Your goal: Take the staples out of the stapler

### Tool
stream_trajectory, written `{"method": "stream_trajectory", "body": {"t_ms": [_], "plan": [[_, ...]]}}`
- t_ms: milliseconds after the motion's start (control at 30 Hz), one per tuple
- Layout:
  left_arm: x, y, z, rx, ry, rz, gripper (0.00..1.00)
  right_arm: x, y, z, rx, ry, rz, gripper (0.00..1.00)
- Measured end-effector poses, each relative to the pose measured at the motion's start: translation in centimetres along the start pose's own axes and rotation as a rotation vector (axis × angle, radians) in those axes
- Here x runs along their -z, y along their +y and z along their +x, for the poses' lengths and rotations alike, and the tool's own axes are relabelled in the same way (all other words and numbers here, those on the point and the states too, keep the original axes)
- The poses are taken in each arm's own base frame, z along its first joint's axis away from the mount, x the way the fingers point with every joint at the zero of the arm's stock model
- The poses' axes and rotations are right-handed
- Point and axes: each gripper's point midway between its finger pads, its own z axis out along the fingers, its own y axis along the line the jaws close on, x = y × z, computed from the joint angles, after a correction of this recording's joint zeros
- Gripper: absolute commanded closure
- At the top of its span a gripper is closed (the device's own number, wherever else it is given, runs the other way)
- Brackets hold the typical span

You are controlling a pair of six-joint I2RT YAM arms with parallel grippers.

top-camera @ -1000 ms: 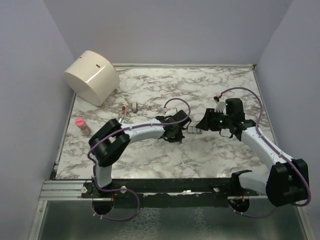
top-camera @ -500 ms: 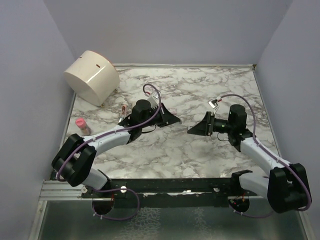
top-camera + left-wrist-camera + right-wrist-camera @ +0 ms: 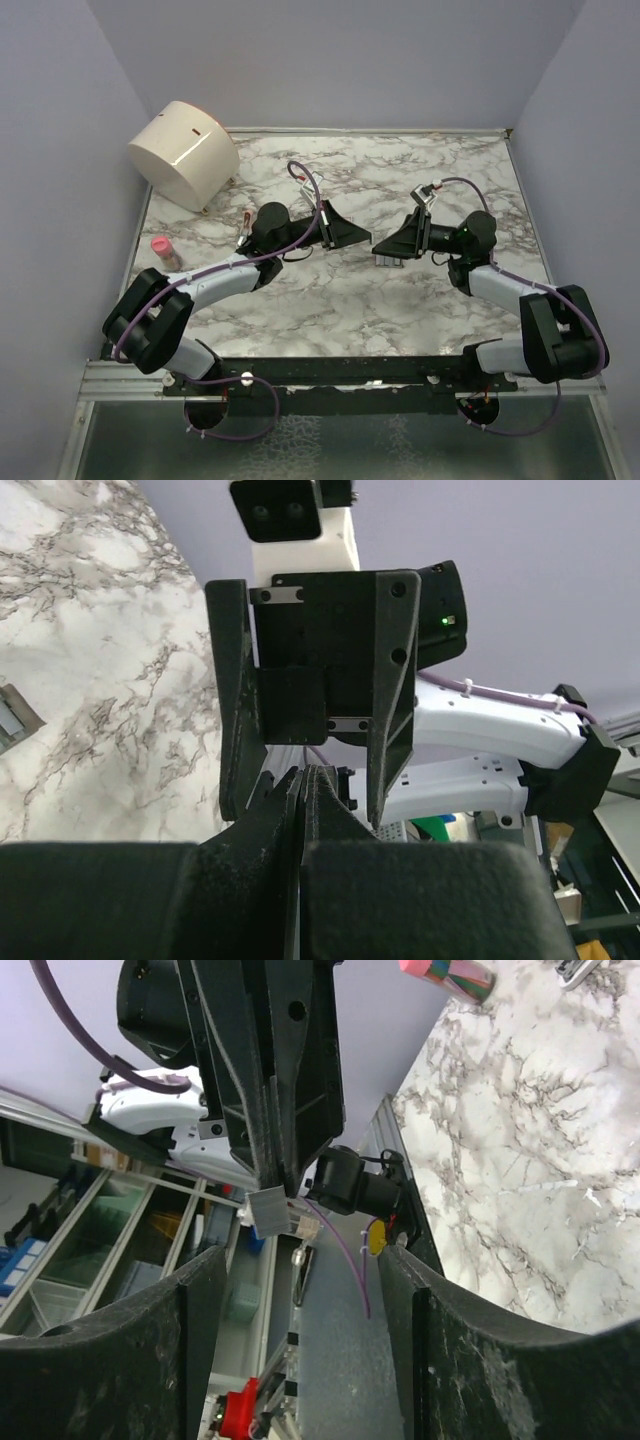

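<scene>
A marble table [image 3: 330,300] sits boxed in by plain lavender walls [image 3: 330,60]. A cream drum [image 3: 185,152] lies in the far left corner and a small pink-topped tube [image 3: 162,250] stands near the left edge. Both arms reach high across the middle and point at each other, their tips apart. The left gripper [image 3: 357,239] has its fingers pressed together, and I see a small grey strip of staples between them. The right gripper [image 3: 379,250] is spread wide. More staples [image 3: 388,262] lie on the marble below the right gripper's tips, not held. The stapler [image 3: 245,218] lies well to the left, just beside the left arm's wrist on its far side. A second ago the two grippers were huddled together over the staples. Half a second ago they had already parted. Since then the left has barely shifted, while the right arm has changed its fold and the staples on the marble now show by its tips.
</scene>
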Motion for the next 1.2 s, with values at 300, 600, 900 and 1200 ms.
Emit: {"method": "stream_trajectory", "body": {"t_ms": [300, 600, 900, 1200], "plan": [[0.1, -0.9, 0.1, -0.002, 0.009, 0.039, 1.00, -0.7, 1.0, 0.0, -0.044, 0.012, -0.066, 0.47], [0.1, -0.4, 0.4, 0.008, 0.016, 0.033, 1.00, -0.9, 1.8, 0.1, -0.056, 0.021, -0.099, 0.57], [0.1, -0.6, 0.3, 0.005, 0.012, 0.045, 1.00, -1.1, 2.1, 0.3, -0.062, 0.030, -0.118, 0.64], [0.1, -0.8, 0.3, 0.009, 0.011, 0.055, 1.00, -1.2, 2.2, 0.3, -0.059, 0.031, -0.125, 0.67]]}}
